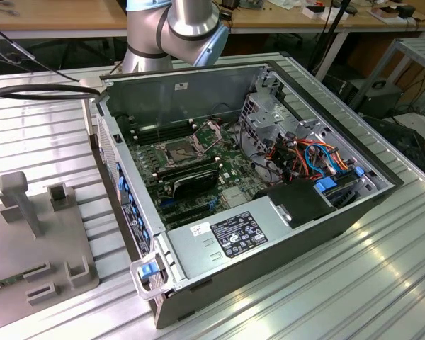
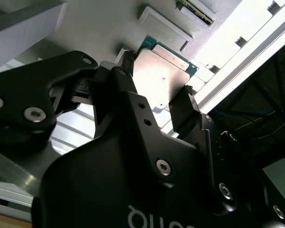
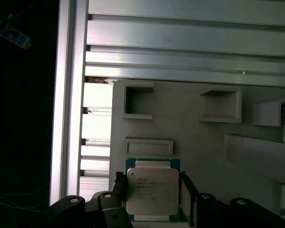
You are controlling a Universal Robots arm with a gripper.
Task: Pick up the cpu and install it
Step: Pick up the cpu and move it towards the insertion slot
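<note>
Tool (image 3: pixel 153 188) status: narrowed onto the cpu (image 3: pixel 152 191), one finger (image 3: pixel 119 188) against each of two opposite edges, seen in both wrist views. The cpu (image 2: pixel 161 76) shows its metal lid with a green board rim around it. It sits between the fingers above the grey fixture plate (image 3: pixel 190 137), just beside a raised rectangular frame (image 3: pixel 149 146) on that plate.

Exterior view: the fixture plate (image 1: pixel 35 241) lies on the ribbed aluminium desk (image 1: pixel 340 283) at the exterior view's left. The open computer case (image 1: pixel 184 92) occupies the frame's centre, with the motherboard socket (image 1: pixel 180 150) inside. The arm (image 1: pixel 177 28) stands behind the case.
</note>
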